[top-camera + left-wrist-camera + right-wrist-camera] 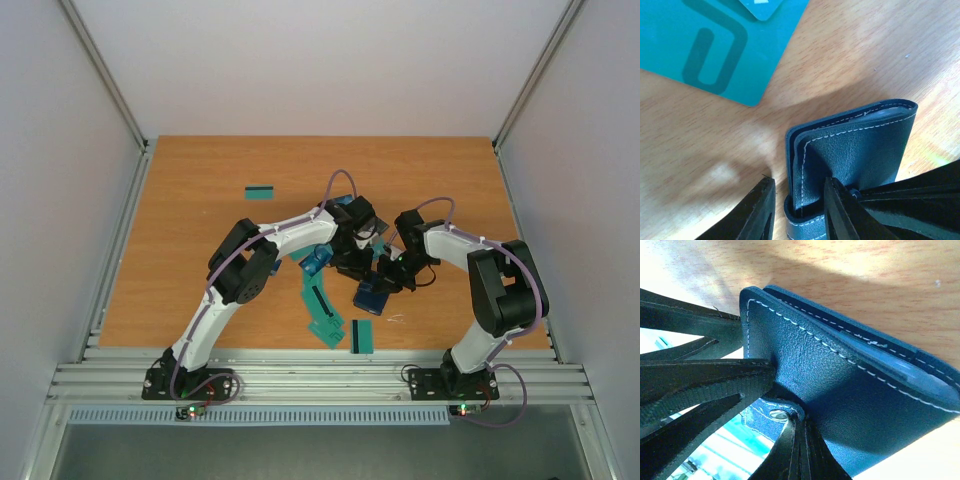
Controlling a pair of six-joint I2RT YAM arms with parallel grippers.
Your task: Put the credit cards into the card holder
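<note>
Right gripper (794, 426) is clamped on the snap tab (771, 415) of the card holder (840, 390), mid-table (200, 180). Left gripper (800, 182) has its jaws parted around the holder's edge; looks loose, hard to be sure. Teal credit cards (322, 312) lie just beside.

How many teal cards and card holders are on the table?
Teal cards: at least 4, some overlapping
Card holder: 1
Total: at least 5
</note>
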